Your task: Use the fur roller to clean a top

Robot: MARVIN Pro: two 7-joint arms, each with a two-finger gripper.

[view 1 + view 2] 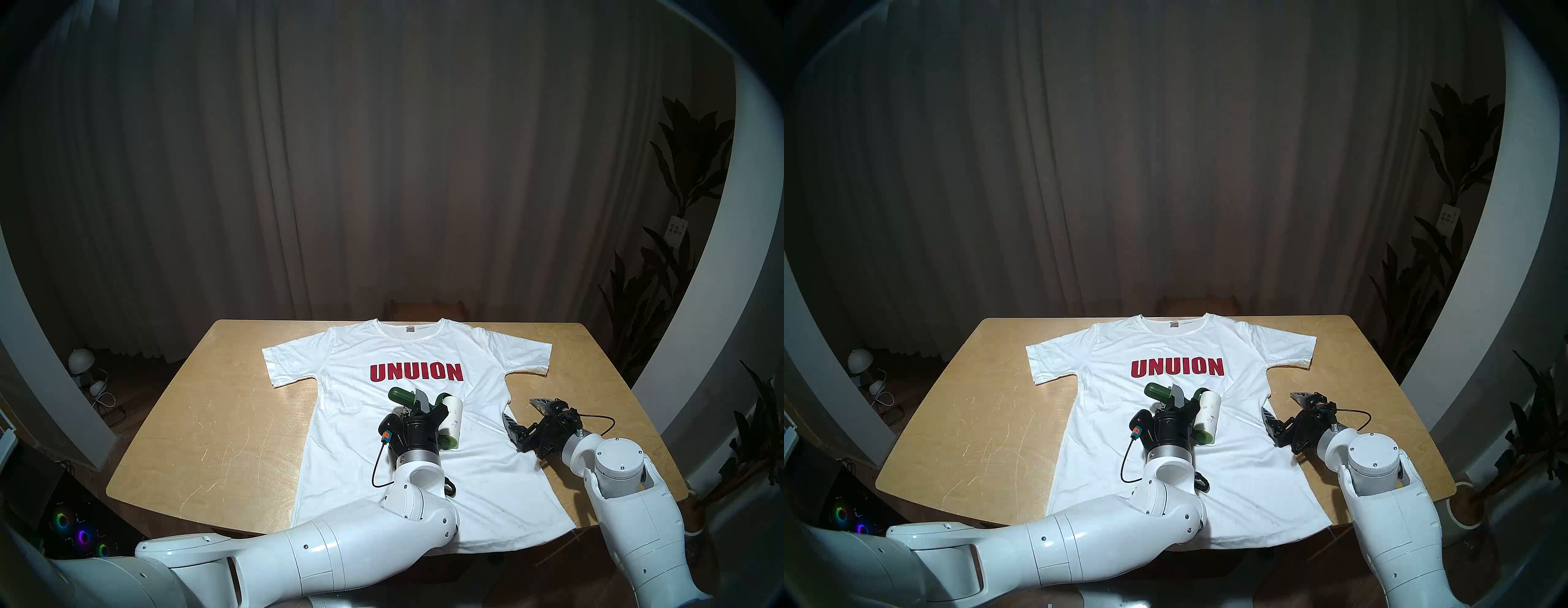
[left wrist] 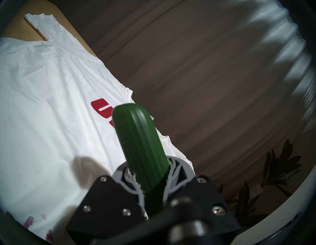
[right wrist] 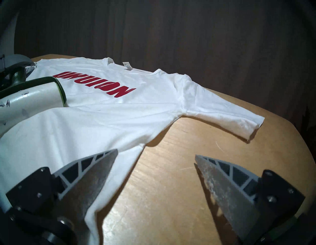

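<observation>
Clamping the fur roller by its green handle, the left gripper sits over the top; right gripper, fingers spread, straddles the shirt's side edge on the table.

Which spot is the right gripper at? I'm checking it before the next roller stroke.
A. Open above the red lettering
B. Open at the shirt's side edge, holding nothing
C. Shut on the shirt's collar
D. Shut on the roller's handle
B: the right gripper stands open and empty, one finger over the T-shirt edge and the other over bare table, while the left gripper holds the fur roller.
</observation>
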